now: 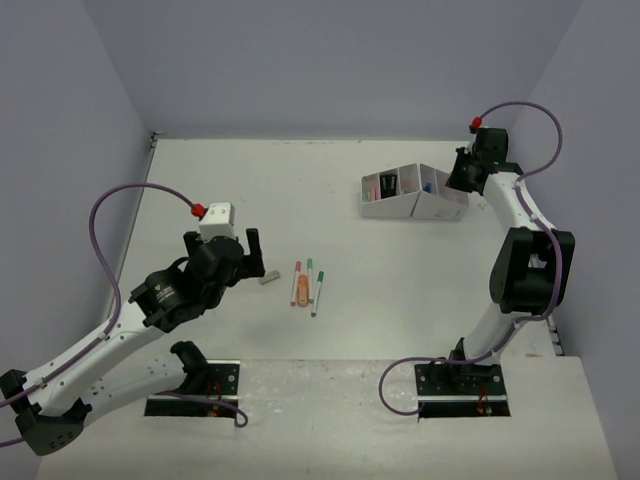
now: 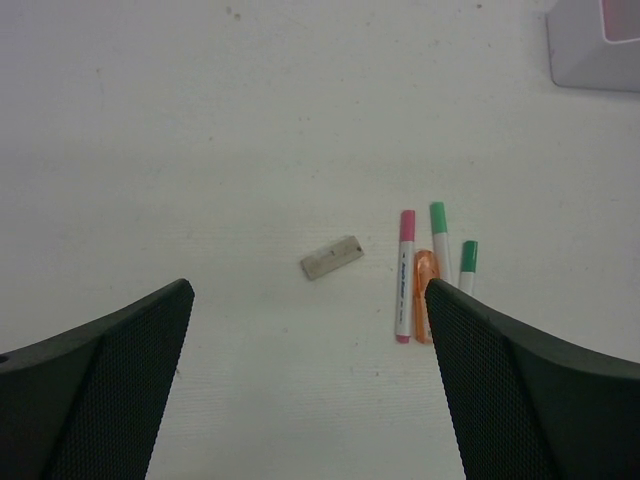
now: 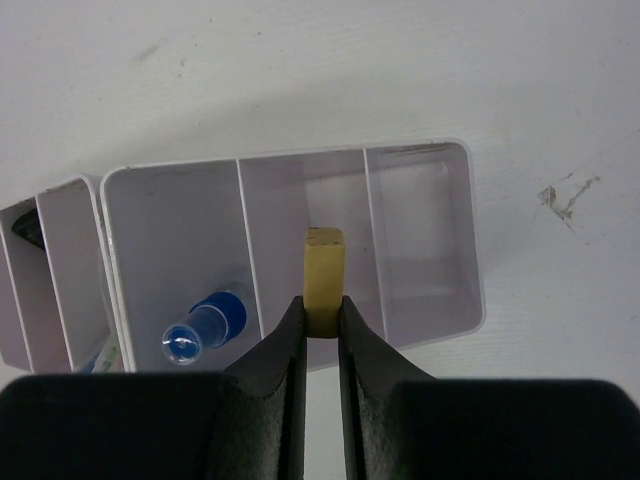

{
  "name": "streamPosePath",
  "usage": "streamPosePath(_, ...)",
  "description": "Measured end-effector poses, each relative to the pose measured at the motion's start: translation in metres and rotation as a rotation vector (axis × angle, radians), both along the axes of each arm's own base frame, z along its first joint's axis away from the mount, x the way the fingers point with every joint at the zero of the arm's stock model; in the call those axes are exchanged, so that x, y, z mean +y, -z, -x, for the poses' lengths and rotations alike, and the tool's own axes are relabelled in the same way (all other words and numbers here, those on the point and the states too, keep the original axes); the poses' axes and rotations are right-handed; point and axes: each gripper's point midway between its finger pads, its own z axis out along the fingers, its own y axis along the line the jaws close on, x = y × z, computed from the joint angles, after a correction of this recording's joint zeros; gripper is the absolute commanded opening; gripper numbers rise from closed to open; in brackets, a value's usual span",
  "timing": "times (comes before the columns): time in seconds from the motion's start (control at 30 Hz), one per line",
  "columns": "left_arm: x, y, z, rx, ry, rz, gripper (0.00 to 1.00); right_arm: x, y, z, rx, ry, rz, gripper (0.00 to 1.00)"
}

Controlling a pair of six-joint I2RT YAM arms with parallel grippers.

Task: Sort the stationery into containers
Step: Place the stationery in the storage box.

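Observation:
The white organizer [image 1: 412, 192] stands at the back right. My right gripper [image 3: 322, 315] hangs over it, shut on a small tan-yellow block [image 3: 323, 262] above the middle compartment of the organizer's [image 3: 425, 330] end box. On the table lie a small grey block [image 2: 331, 258], a pink-capped pen [image 2: 405, 275], an orange highlighter [image 2: 424, 295] and two green-capped pens [image 2: 440, 240] [image 2: 468, 262]. My left gripper [image 2: 308, 300] is open high above the table, still well away from the grey block [image 1: 268, 279], with nothing between its fingers. In the top view it [image 1: 250, 250] sits left of the pen group [image 1: 306, 285].
A blue-capped item [image 3: 205, 325] lies in the compartment left of the held block. Dark and pink items fill the organizer's left box [image 1: 385, 185]. The right compartment [image 3: 420, 240] holds nothing. Walls close in the table at the back and on both sides.

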Motion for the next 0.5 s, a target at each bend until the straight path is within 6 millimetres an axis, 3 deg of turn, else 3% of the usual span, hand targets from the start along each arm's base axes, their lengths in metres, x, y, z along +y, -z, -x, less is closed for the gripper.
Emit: streamPosePath(0.5,0.033,-0.003,-0.002,-0.037,-0.122,-0.104,1.00,0.007,0.003,0.002,0.009,-0.024,-0.019,0.07)
